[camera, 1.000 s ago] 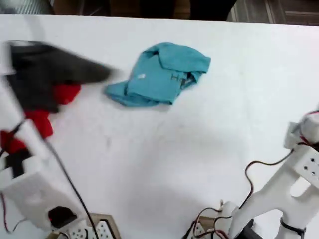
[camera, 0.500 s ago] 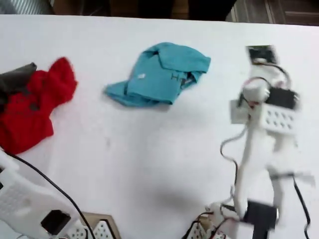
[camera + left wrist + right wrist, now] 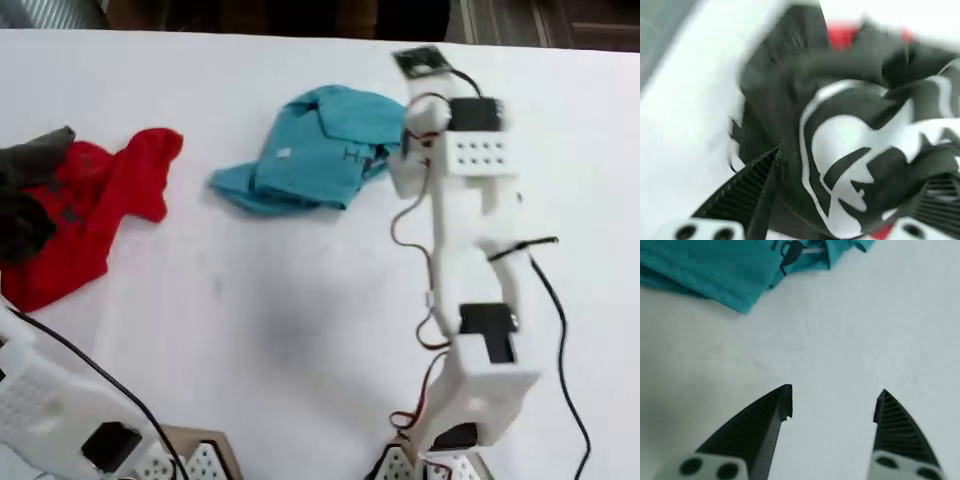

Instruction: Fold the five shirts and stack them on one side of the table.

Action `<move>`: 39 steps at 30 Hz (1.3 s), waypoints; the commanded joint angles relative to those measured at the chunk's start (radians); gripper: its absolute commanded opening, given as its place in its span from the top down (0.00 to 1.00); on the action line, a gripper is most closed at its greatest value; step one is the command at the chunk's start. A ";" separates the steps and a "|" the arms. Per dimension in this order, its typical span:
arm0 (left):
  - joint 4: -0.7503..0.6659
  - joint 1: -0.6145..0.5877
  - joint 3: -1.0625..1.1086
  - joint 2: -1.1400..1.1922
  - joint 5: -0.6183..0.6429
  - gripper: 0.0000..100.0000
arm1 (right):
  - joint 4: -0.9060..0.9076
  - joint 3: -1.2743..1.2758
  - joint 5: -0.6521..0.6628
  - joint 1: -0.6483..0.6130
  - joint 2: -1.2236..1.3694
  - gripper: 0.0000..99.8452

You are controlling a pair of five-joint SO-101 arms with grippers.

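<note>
Far left of the blue shirt [image 3: 320, 150], the black shirt [image 3: 25, 195] is being rested partly on the red shirt [image 3: 95, 215], and the left pincer [image 3: 855, 170] is being held apart close over it. Just right of the blue shirt, the right pincer [image 3: 835, 390] is being held apart above the table [image 3: 300, 330].

A crumpled teal cotton shirt [image 3: 320, 150] lies far centre; a white robot arm [image 3: 470, 230] stretches from near right over its right edge. At left, a dark grey garment [image 3: 25, 190] overlaps a red fabric shirt [image 3: 100, 200].
</note>
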 commanded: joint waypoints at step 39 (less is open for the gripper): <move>0.308 0.760 0.225 -0.058 0.181 0.58 | 0.120 -1.059 -0.172 -0.300 0.705 0.98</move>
